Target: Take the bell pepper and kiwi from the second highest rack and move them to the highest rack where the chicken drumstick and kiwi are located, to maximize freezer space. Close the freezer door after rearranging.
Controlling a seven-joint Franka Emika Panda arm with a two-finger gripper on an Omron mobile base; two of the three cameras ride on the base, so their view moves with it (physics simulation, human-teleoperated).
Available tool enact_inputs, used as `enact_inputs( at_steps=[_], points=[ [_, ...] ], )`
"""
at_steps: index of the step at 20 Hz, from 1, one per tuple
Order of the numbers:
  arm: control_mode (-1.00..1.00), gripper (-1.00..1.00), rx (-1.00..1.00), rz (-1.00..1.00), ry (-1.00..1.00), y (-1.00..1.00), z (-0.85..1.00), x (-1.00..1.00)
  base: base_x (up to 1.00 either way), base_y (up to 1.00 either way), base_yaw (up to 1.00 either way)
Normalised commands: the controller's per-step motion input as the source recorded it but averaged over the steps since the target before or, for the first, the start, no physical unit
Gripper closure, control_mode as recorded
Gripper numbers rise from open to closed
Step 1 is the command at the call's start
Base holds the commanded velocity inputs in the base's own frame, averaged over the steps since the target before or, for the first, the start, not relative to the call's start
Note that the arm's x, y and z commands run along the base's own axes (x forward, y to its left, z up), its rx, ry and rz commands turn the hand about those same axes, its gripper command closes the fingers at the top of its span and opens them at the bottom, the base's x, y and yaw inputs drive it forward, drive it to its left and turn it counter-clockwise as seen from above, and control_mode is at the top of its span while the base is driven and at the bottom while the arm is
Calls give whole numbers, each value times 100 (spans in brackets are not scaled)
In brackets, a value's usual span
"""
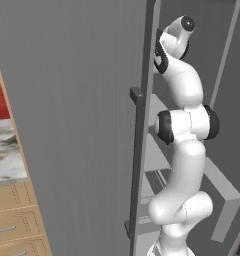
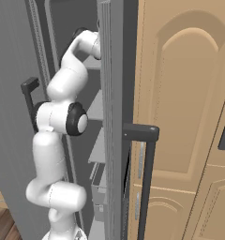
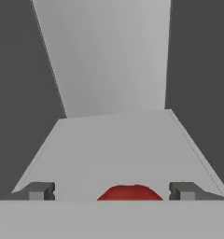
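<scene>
hand view: bell pepper lies between wide-apart jaws

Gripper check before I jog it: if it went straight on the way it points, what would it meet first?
Probably the bell pepper, between the open gripper tips; beyond lie a pale shelf and the back wall. Depth is unclear.

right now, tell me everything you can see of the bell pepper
In the hand view only the top of the bell pepper shows: a bright red, smooth, rounded dome, its lower part hidden behind the pale grey edge across the bottom of the picture. It lies on a pale grey rack inside the freezer, midway between the two dark fingertips of the gripper. The jaws stand wide, with a clear gap on each side of the pepper, so nothing seems to grip it. No stem or lobes can be made out.
</scene>
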Motion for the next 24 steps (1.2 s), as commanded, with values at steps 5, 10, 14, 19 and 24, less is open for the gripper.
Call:
enact_inputs(
  at_steps=[5,10,14,19,24],
  points=[
    [-100,-100,0,2,0,0,10,-18,0,0,0],
    [-100,-100,0,2,-1,11,-7,-86,0,0,0],
    [-100,-100,-2,0,-9,29,-20,-100,0,0,0],
    [-100,-100,-4,0,-13,47,-37,-100,0,0,0],
    [-100,-100,-1,0,-13,28,-10,-100,0,0,0]
  ],
)
